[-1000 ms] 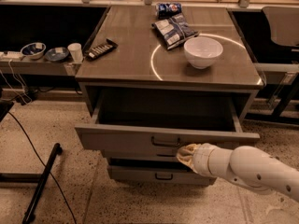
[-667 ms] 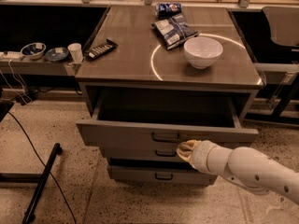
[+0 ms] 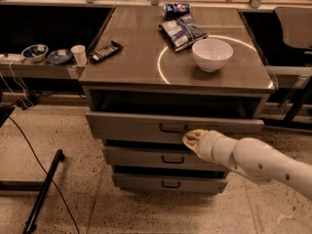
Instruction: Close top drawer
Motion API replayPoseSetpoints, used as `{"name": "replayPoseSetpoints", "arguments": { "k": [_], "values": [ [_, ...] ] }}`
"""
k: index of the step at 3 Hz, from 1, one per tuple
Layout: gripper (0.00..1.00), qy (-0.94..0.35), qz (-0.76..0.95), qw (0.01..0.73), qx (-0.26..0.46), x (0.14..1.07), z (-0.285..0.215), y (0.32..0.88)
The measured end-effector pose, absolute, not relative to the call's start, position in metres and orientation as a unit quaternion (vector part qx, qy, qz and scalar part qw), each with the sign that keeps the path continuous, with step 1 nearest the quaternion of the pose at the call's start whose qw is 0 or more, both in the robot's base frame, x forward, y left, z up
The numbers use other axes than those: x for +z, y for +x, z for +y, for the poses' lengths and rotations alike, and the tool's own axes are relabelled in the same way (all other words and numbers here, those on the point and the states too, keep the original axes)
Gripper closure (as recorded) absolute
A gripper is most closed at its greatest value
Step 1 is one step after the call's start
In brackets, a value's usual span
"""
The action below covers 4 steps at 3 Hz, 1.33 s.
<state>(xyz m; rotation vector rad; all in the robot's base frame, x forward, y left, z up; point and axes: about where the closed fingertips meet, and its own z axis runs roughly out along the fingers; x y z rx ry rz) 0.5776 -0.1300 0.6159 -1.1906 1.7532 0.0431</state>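
The top drawer (image 3: 131,126), part open under the worktop (image 3: 136,57), runs 9 to 3 o'clock, its front at 12 o'clock from the gripper (image 3: 191,139), which touches it beside the handle (image 3: 173,128); grip state I cannot tell.

**Operator:** List the items on the cabinet top (image 3: 136,62).

**Technician:** White bowl (image 3: 212,54), upright, right of centre, inside a pale ring marking (image 3: 161,68). Crumpled snack bag (image 3: 182,31) just behind the bowl. Smaller blue can (image 3: 176,9) at the rear edge, touching the bag. Flat black bar-shaped item (image 3: 105,51) near the left edge, lying at an angle.

**Operator:** And the surroundings?

**Technician:** Low shelf (image 3: 44,71) to the left: patterned bowl (image 3: 34,52), shallow dish (image 3: 60,57), white cup (image 3: 78,54), in a row. Two lower drawer fronts (image 3: 146,156), each with a dark centre handle. Speckled floor (image 3: 73,130) carrying a black cable (image 3: 28,139) and a black stand leg (image 3: 43,191). Chair (image 3: 295,26) at far right.
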Motion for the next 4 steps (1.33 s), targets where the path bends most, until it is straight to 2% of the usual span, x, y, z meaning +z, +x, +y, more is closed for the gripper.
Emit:
{"name": "replayPoseSetpoints", "arguments": {
  "k": [1, 4],
  "values": [
    [1.0, -0.487, 0.721, 0.491, 0.037, 0.618, -0.132, 0.612],
    [1.0, -0.5, 0.718, 0.483, 0.034, 0.598, -0.153, 0.608]
  ]
}}
